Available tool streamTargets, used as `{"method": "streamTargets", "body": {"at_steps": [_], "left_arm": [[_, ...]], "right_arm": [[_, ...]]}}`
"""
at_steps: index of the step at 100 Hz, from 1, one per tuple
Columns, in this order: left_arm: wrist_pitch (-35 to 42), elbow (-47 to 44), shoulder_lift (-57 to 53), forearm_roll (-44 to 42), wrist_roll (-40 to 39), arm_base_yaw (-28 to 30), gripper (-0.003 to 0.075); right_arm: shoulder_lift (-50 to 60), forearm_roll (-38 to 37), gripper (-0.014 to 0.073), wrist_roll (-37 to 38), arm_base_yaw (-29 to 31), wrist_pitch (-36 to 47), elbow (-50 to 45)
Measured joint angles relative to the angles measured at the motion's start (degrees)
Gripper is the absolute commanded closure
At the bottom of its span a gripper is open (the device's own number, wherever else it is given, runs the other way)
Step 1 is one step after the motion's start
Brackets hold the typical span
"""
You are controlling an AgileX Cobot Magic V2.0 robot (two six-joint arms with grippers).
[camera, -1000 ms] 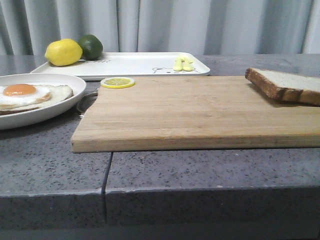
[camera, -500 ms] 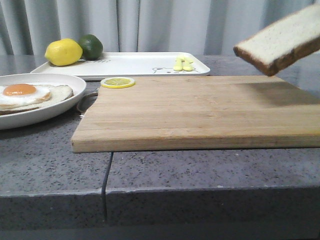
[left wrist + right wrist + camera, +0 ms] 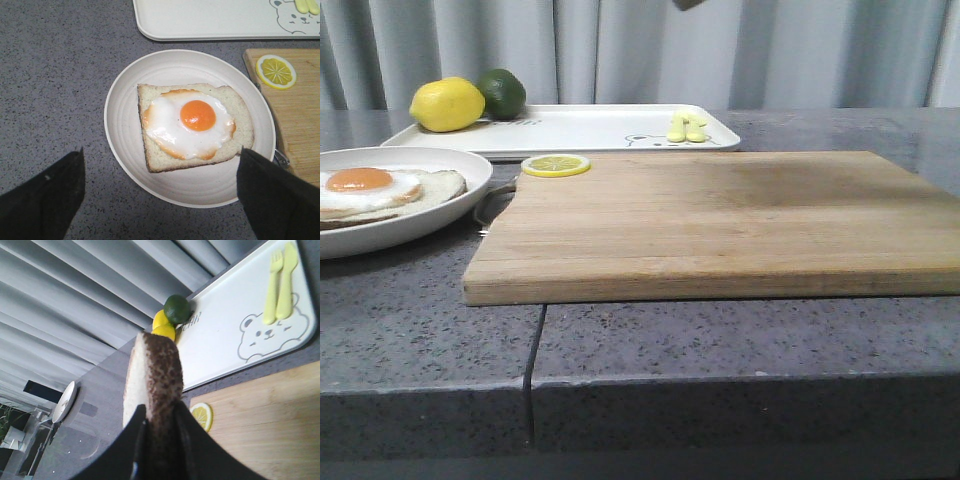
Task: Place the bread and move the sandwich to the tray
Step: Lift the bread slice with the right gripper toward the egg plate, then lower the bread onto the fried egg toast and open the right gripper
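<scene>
Right fingers (image 3: 159, 440) pinch the bread (image 3: 152, 375) edge-on; left fingers (image 3: 160, 195) spread above sandwich (image 3: 192, 125).

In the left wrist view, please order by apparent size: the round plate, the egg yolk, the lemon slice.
1. Round plate, by far the largest.
2. Lemon slice.
3. Egg yolk, though it and the lemon slice look nearly equal, so that order is unsure.

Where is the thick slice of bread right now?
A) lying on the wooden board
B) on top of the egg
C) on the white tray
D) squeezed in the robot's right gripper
D: the right wrist view shows the bread clamped edge-on in the right gripper, above the wooden board, which is bare except for a lemon slice.
</scene>
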State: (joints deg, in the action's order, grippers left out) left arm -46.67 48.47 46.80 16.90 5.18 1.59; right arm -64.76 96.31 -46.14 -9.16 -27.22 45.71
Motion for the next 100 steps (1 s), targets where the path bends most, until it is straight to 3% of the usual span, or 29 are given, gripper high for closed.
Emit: {"method": "streamTargets", "body": {"at_steps": [17,49,100], "left_arm": [[0.0,0.0,0.0,0.0,0.0,0.0,0.0146],[0.0,0.0,0.0,0.0,0.0,0.0,0.0146],[0.0,0.09,0.0,0.0,0.0,0.0,0.0146]], "right_arm": [[-1.81,5.86,0.0652,-1.51,-12.46,12.54,0.62],[-14.52,8.0,0.0652,-2.6,-29.55,25.23,12.43],[-37.43,8.74,0.0652,6.14,-40.1,29.45,30.51]]}}
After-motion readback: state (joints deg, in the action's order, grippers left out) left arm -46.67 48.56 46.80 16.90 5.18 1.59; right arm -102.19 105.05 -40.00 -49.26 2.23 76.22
